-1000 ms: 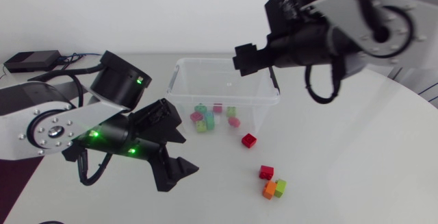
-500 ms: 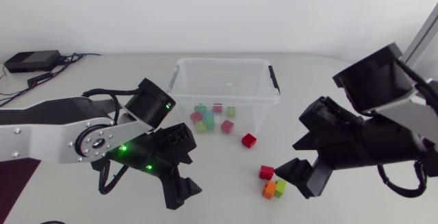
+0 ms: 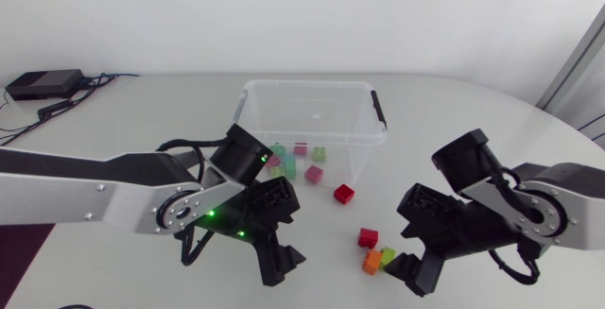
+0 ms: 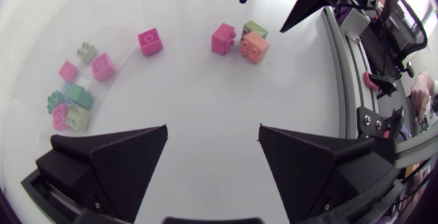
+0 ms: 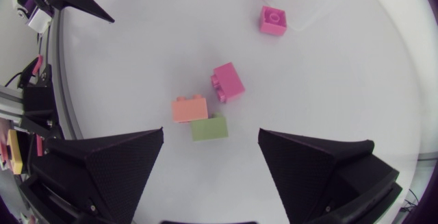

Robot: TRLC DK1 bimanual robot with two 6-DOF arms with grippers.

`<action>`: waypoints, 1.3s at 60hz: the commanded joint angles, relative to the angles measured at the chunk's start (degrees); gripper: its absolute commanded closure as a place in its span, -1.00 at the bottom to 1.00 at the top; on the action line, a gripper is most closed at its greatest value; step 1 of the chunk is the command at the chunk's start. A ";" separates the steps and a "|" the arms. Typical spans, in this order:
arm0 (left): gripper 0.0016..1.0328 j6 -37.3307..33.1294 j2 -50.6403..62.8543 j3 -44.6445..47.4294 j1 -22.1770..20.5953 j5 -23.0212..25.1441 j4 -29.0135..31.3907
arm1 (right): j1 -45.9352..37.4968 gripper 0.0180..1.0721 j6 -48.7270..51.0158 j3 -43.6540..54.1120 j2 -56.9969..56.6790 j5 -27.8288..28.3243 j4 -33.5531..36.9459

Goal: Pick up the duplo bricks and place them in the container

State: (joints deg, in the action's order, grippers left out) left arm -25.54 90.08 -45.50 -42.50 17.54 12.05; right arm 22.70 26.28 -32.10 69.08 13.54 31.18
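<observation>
The clear container (image 3: pixel 312 120) stands at the table's middle back with several bricks (image 3: pixel 293 163) inside. A red brick (image 3: pixel 344 193) lies just in front of it. Nearer the front sit another red brick (image 3: pixel 368 238), an orange brick (image 3: pixel 372 262) and a green brick (image 3: pixel 387 255), close together. My left gripper (image 3: pixel 282 231) hovers open left of them, empty. My right gripper (image 3: pixel 408 243) is open and empty just right of the trio. In the right wrist view, the orange brick (image 5: pixel 189 108), green brick (image 5: pixel 209 127) and red brick (image 5: pixel 228 81) lie ahead of my right gripper (image 5: pixel 212 162).
A black box (image 3: pixel 43 84) with cables sits at the table's far left back. In the left wrist view, the lone red brick (image 4: pixel 150 42) and the trio (image 4: pixel 243 39) lie ahead of my left gripper (image 4: pixel 212 155); container bricks (image 4: pixel 75 94) are off to one side.
My right arm swung down from above the container to the table beside the three bricks and opened wider. My left arm moved right, towards the middle of the table.
</observation>
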 commanded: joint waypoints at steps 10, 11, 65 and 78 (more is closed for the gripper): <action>-0.80 -1.27 1.67 -1.79 -0.74 0.30 -1.68 | -0.29 -0.70 3.34 1.69 8.26 0.35 -5.08; -0.80 -1.27 1.76 -1.79 -0.74 0.30 -2.12 | -0.29 -0.67 3.42 1.69 8.62 0.43 -5.43; -0.77 -13.57 21.71 -27.81 -8.56 1.53 8.60 | -14.52 0.51 8.52 2.13 -22.15 10.63 13.91; -0.76 -14.36 28.48 -36.95 -9.88 1.44 18.09 | -22.87 0.50 8.96 -2.62 -29.09 15.82 16.99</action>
State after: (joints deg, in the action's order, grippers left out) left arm -38.22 115.22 -79.02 -51.64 18.63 27.57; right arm 2.61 33.58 -31.88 41.69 27.64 47.18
